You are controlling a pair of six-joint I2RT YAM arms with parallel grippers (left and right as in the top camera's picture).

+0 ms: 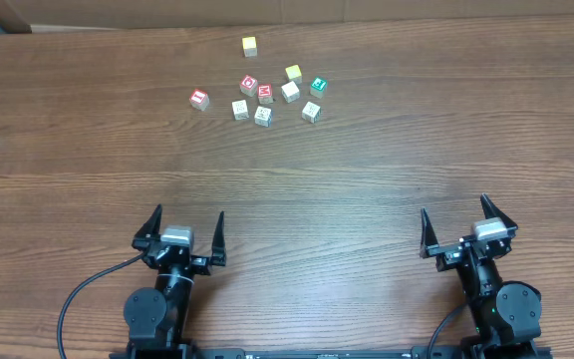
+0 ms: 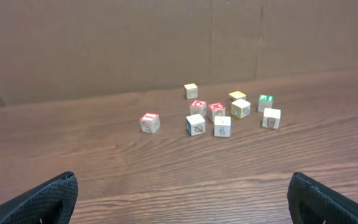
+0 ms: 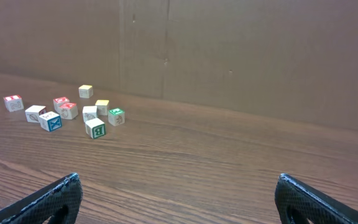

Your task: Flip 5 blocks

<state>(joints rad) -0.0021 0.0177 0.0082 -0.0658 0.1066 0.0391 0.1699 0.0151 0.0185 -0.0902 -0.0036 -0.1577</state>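
Several tiny wooden alphabet blocks lie in a loose cluster at the far middle of the table. A red-faced block (image 1: 199,99) (image 2: 149,122) (image 3: 13,102) sits apart at the cluster's left. A green-faced block (image 1: 318,86) (image 2: 265,102) (image 3: 115,116) is at its right. Pale whitish blocks (image 1: 240,109) (image 1: 311,111) line the near side. A pale yellowish block (image 1: 250,45) (image 2: 191,91) stands alone farthest back. My left gripper (image 1: 188,214) (image 2: 183,175) and right gripper (image 1: 454,207) (image 3: 178,176) are both open and hold nothing, near the table's front edge, well short of the blocks.
Two red-faced letter cubes (image 1: 249,84) (image 1: 265,93) sit inside the cluster, close to their neighbours. A brown cardboard wall (image 2: 166,43) (image 3: 229,50) rises behind the wooden table (image 1: 367,170).
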